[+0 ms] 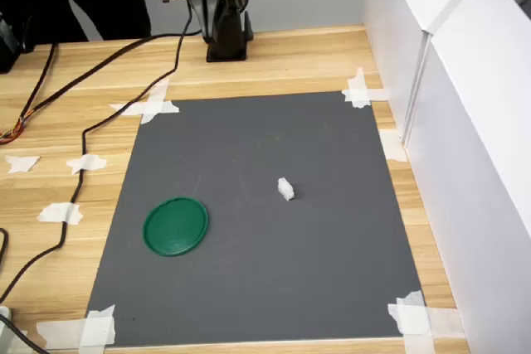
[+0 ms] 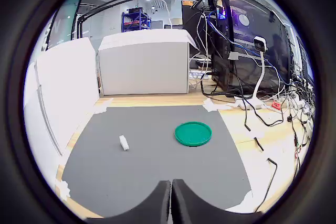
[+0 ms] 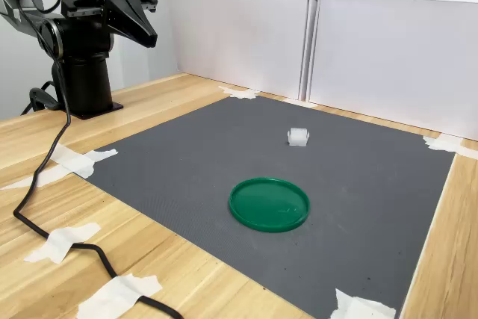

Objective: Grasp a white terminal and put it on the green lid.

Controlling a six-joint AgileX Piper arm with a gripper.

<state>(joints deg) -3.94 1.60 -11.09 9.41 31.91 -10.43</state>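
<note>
- Pale wooden counter (image 1: 315,60) carries a dark grey mat (image 1: 265,288), its corners held down with strips of white masking tape (image 1: 149,107); white panels (image 3: 388,57) wall off the counter beyond the mat in the second exterior view.
- On the mat sits the white terminal (image 1: 285,189), a tiny white plastic block, squat and a little notched, lying alone near the mat's middle in both exterior views (image 3: 298,137). In the wrist view it shows as a small pale sliver (image 2: 124,142).
- The green lid (image 1: 176,225) is a flat round dark-green disc with a low raised rim, far larger than the terminal. It lies flat on the mat, well apart from the terminal, toward the first exterior view's left and nearer the camera; in the second exterior view (image 3: 269,204) it lies in front of the terminal.
- The hand (image 3: 142,24) hangs high at the counter's far end, above the arm's black base (image 1: 226,39), well away from both things.
- Its two dark fingers (image 2: 157,203) meet tip to tip in the wrist view, closed together with nothing between them.
- A black cable (image 1: 83,134) trails across the wood beside the mat, at the first exterior view's left.
</note>
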